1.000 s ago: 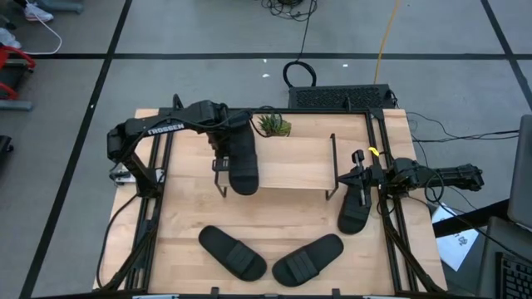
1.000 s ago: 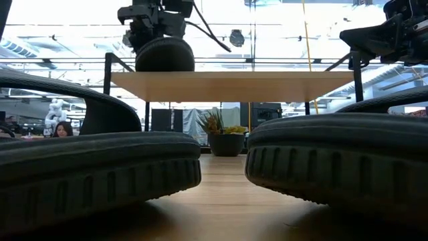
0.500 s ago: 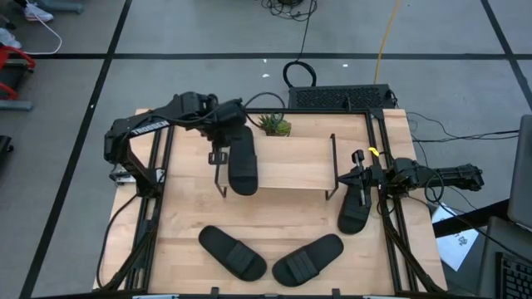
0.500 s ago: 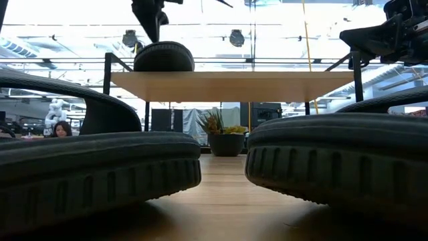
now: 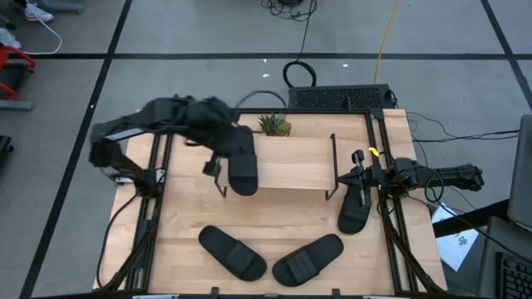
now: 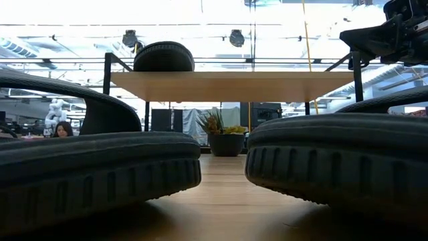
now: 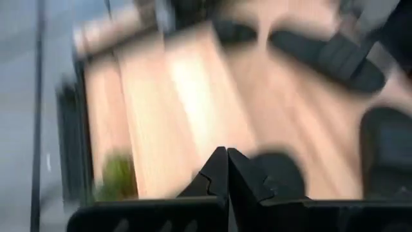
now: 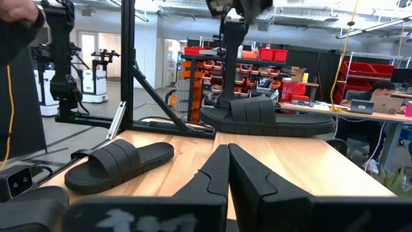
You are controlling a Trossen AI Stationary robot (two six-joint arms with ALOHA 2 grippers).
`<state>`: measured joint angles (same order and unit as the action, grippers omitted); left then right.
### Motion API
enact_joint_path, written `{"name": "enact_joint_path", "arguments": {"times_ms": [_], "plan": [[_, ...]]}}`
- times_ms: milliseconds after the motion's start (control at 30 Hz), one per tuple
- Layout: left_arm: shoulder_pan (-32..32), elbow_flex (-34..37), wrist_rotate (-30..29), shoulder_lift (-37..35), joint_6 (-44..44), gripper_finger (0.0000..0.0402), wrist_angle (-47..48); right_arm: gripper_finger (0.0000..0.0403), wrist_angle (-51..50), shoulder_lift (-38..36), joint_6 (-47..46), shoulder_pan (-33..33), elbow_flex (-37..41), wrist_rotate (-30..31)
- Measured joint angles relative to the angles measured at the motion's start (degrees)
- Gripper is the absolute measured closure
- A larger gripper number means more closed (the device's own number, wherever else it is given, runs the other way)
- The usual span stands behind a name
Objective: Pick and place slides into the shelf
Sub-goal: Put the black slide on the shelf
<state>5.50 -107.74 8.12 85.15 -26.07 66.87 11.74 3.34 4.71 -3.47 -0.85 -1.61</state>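
One black slide (image 5: 241, 162) lies along the left part of the shelf's plank top (image 5: 291, 166); it also shows in the low view (image 6: 164, 57) and the right wrist view (image 8: 267, 116). My left gripper (image 5: 226, 141) is shut and empty in its wrist view (image 7: 226, 154), raised over the shelf's far left. My right gripper (image 5: 362, 176) is shut and empty, hovering at shelf-top height (image 6: 384, 33) above a slide (image 5: 353, 212) on the table right of the shelf. Two more slides (image 5: 233, 252) (image 5: 307, 259) lie flat near the table's near edge.
A small potted plant (image 5: 273, 124) stands on the table behind the shelf. The shelf's thin black side frames (image 5: 332, 162) rise at both ends. Bare tabletop (image 5: 274, 212) lies between the shelf and the two near slides. A person sits in the room beyond (image 6: 63, 128).
My left gripper has gone up off the slide on the shelf and back toward the table's far left, leaving the low view. The slide stays lying on the plank top. My right arm has kept still.
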Motion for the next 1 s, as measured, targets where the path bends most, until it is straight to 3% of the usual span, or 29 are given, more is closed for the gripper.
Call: {"name": "enact_joint_path", "arguments": {"times_ms": [100, 267, 533, 833, 1000], "plan": [[-0.78, 5.7, 3.49, -7.01, 0.1, 0.0401, -11.21, 0.0403, -0.04, 0.12, -0.13, 0.0, 0.0, -0.05], [-0.19, 25.05, 7.21, -18.15, 3.37, 0.0402, -29.44, 0.0403, 0.42, 0.69, 0.42, -0.02, 0.0, -0.06], [-1.75, 58.38, 2.89, -35.96, 7.81, 0.0402, -57.62, 0.0403, 0.96, 0.9, 0.1, 0.0, 0.0, -0.15], [0.61, 79.89, 0.59, -52.07, 14.19, 0.0402, -71.86, 0.0403, 4.73, 0.89, 0.97, -0.01, -1.4, -0.83], [0.59, 89.12, -1.77, -56.79, 14.43, 0.0402, -77.63, 0.0403, -6.65, 1.06, 1.98, -0.02, -8.19, -0.82]]}}
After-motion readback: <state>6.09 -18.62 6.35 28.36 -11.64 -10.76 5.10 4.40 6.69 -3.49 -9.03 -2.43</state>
